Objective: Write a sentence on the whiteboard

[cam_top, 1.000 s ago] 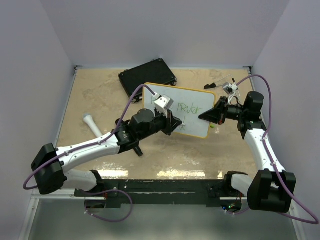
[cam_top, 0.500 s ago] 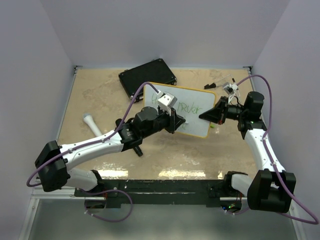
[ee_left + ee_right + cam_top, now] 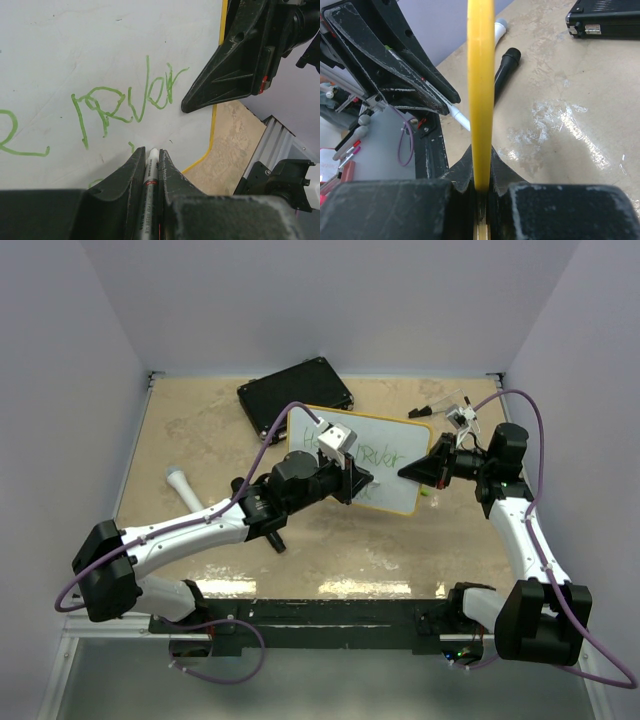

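Sand-coloured and mottled, the tabletop point(image 3: 200, 430) carries the whiteboard point(image 3: 395, 445), a smooth white rectangle with rounded corners and a thin yellow rim point(image 3: 480, 75). A hard black case point(image 3: 295, 390) lies just beyond the whiteboard's far left corner. My right tool point(image 3: 481, 187) is clamped tight on the whiteboard's right edge, steadying it. Over the past second my left arm has slid a little way toward that same edge, carrying my left tool point(image 3: 150, 152) along the whiteboard's near half. I read that as the second line of writing moving forward, with the job well under way but not finished. The left tool's dark, scuffed fingers are pinched closed on a slim white marker point(image 3: 150, 170), its tip at the white face just below the first line. The sentence point(image 3: 130, 100) so far runs in thin, loose green strokes across the whiteboard, with a short fresh mark beside the tip.
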`<control>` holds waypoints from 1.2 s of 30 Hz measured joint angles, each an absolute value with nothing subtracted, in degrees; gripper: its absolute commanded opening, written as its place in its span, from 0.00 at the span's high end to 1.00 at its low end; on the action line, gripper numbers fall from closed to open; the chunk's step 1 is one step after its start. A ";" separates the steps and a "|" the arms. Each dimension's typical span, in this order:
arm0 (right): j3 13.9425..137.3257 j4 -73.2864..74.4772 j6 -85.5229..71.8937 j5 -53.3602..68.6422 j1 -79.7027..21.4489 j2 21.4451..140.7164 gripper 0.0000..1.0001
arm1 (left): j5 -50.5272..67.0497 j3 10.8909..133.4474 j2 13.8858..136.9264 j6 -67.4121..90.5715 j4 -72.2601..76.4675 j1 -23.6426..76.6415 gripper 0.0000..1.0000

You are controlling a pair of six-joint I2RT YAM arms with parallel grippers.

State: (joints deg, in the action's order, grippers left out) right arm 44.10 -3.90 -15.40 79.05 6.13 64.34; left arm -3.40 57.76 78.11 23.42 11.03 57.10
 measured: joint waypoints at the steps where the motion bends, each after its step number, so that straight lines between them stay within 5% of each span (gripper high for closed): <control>1: 44.10 -3.90 -15.40 79.02 6.13 64.34 1.00 | -3.46 57.76 78.11 23.35 11.03 57.10 1.00; 36: 44.01 -3.92 -15.38 78.63 6.37 64.34 1.00 | -4.01 55.70 76.58 22.92 7.57 57.14 1.00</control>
